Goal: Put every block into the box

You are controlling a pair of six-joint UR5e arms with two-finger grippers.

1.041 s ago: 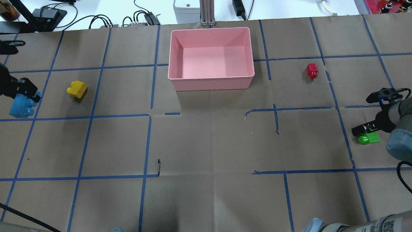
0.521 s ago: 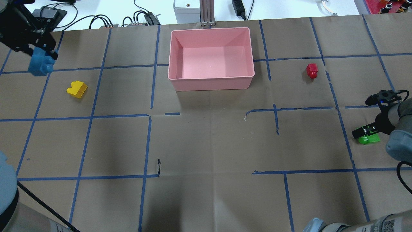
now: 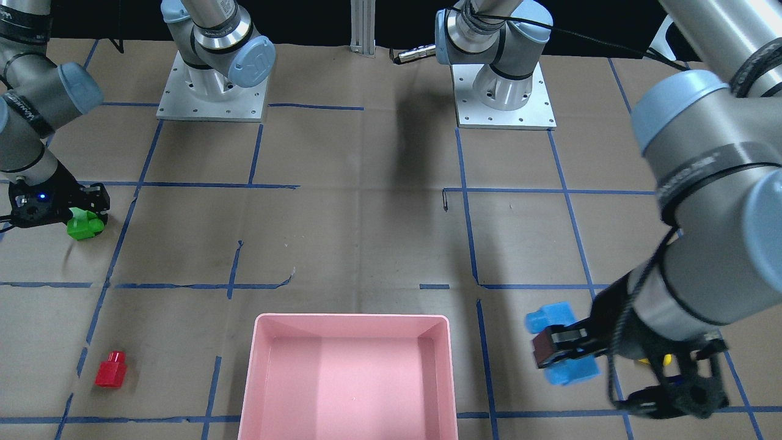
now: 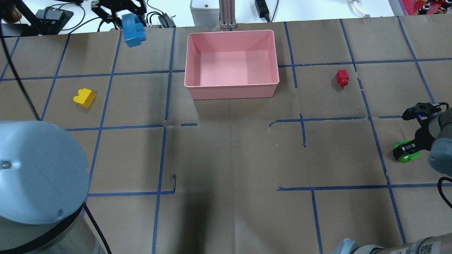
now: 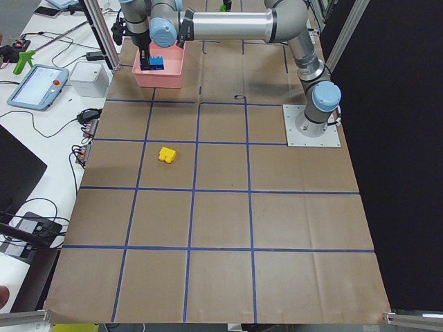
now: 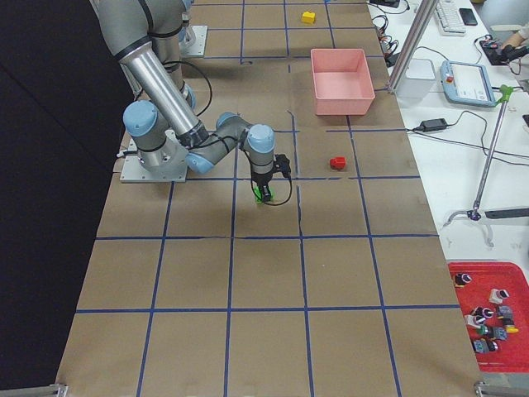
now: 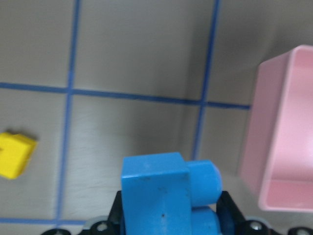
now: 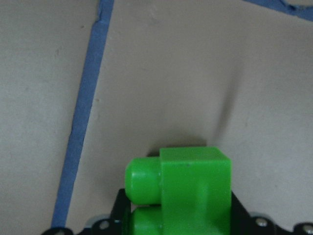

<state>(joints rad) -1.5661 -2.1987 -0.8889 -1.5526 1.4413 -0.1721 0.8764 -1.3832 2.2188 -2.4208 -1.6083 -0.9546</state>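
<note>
My left gripper [image 4: 128,19] is shut on the light blue block [image 4: 133,30] and holds it in the air, left of the pink box [image 4: 231,92], near its far left corner. The block also shows in the left wrist view [image 7: 161,196], with the box's wall [image 7: 254,147] to its right. My right gripper [image 4: 406,151] is shut on the green block [image 4: 409,155] low at the table's right side; the block shows at the bottom middle of the right wrist view [image 8: 186,191]. The yellow block [image 4: 84,97] lies on the left. The red block [image 4: 342,77] lies right of the box.
My left arm's elbow [image 4: 39,173] fills the overhead view's lower left corner. An aluminium post [image 4: 227,14], cables and devices stand beyond the table's far edge behind the box. Both arm bases [image 3: 211,91] are bolted at the robot's side.
My left gripper has carried the light blue block from the table's left edge up and to the right, toward the box. My right gripper has come around the green block, which has turned a little.
</note>
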